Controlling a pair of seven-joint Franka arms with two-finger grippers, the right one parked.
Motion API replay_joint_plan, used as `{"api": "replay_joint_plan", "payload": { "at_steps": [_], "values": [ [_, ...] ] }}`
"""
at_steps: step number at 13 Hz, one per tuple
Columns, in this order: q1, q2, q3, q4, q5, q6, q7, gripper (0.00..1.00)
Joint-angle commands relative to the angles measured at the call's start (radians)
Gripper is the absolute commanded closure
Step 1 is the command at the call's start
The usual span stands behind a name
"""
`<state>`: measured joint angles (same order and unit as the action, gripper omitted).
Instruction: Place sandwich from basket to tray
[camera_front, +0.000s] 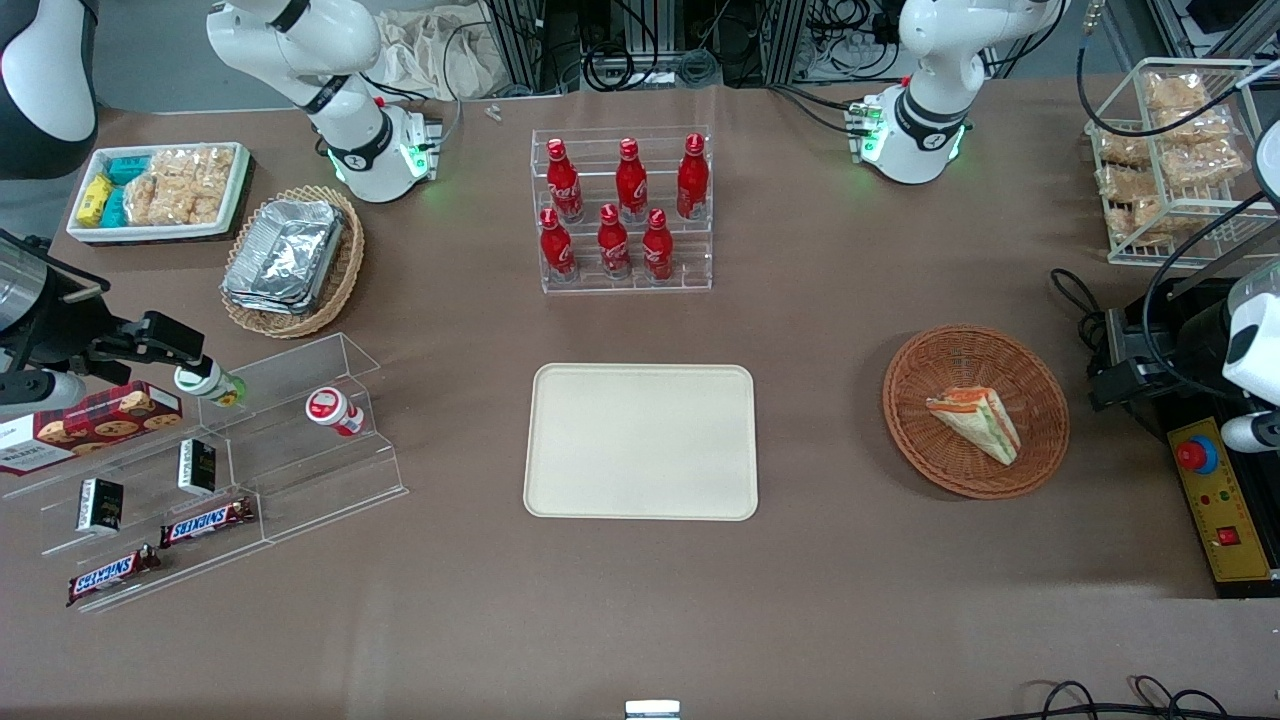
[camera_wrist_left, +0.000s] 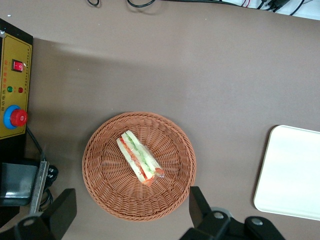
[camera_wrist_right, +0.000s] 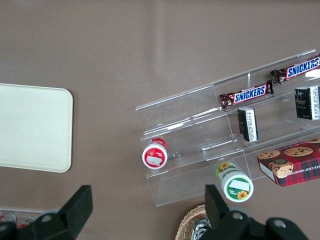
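Sandwich (camera_wrist_left: 139, 163) lies flat in basket (camera_wrist_left: 139, 166) near my arm's end of the table, my gripper (camera_wrist_left: 131, 210) hovering above with fingers spread wide to straddle it, tray (camera_front: 641, 441) mid-table waiting bare.

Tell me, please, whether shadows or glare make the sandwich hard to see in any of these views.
Front view: even light, the sandwich clear in the basket, soft shadow beside the tray. Left wrist view: the sandwich sharp with slight sheen on its wrap, the open gripper above the basket's rim, a broad soft shadow on the table. Right wrist view: sandwich absent.
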<state>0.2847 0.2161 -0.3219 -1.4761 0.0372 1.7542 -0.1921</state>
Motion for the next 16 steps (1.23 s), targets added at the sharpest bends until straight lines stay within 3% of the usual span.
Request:
{"api": "replay_joint_plan", "payload": {
  "at_steps": [1, 3, 5, 11, 16],
  "values": [
    [0.010, 0.006, -0.005, 0.022, -0.002, -0.035, 0.013, 0.00],
    [0.008, 0.014, -0.005, 0.013, 0.000, -0.036, 0.010, 0.00],
    [0.007, 0.020, -0.005, -0.059, 0.001, -0.030, -0.103, 0.02],
    [0.024, 0.026, 0.006, -0.389, 0.001, 0.357, -0.459, 0.02],
    [0.065, 0.057, 0.006, -0.522, -0.020, 0.485, -0.498, 0.01]
  ]
}}
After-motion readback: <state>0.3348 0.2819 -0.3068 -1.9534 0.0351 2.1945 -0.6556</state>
